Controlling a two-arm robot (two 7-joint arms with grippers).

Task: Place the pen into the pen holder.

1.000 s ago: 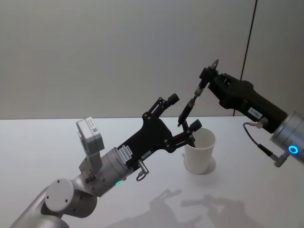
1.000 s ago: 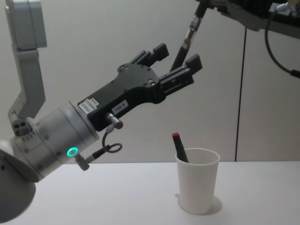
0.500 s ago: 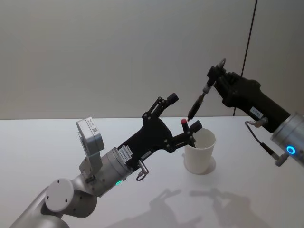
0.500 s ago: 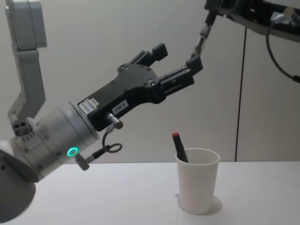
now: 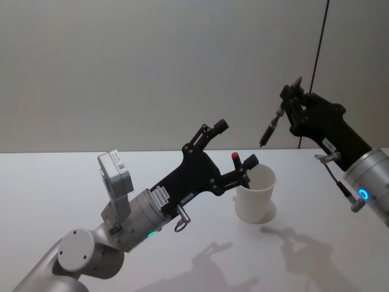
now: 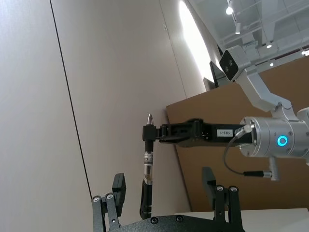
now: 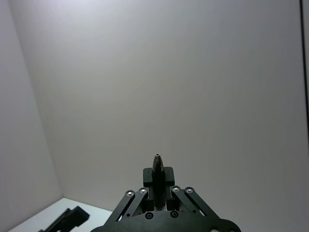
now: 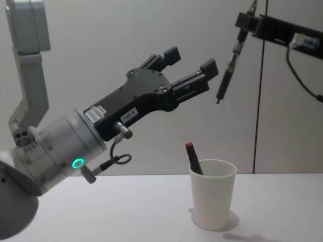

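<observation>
My right gripper (image 5: 292, 100) is shut on the upper end of a slim dark pen (image 5: 271, 126), which hangs slanted, tip down, high above the white paper pen holder (image 5: 256, 194). The chest view puts the pen (image 8: 227, 75) just right of my left gripper (image 8: 191, 59) and well above the pen holder (image 8: 213, 194). My left gripper (image 5: 236, 144) is open and empty, raised up left of the cup. In the left wrist view the pen (image 6: 147, 179) stands beyond the left gripper's open fingers. The right wrist view has the pen (image 7: 157, 169) pinched in my right gripper (image 7: 157, 186).
A second pen with a red cap (image 8: 192, 156) leans inside the cup against its left rim. The cup stands on a white table (image 5: 73, 182) in front of a plain grey wall with a dark vertical seam (image 8: 261, 101) at the right.
My right gripper has carried the pen to the right, out from between the left gripper's open fingers, and tilted it more upright. The left arm has stayed still.
</observation>
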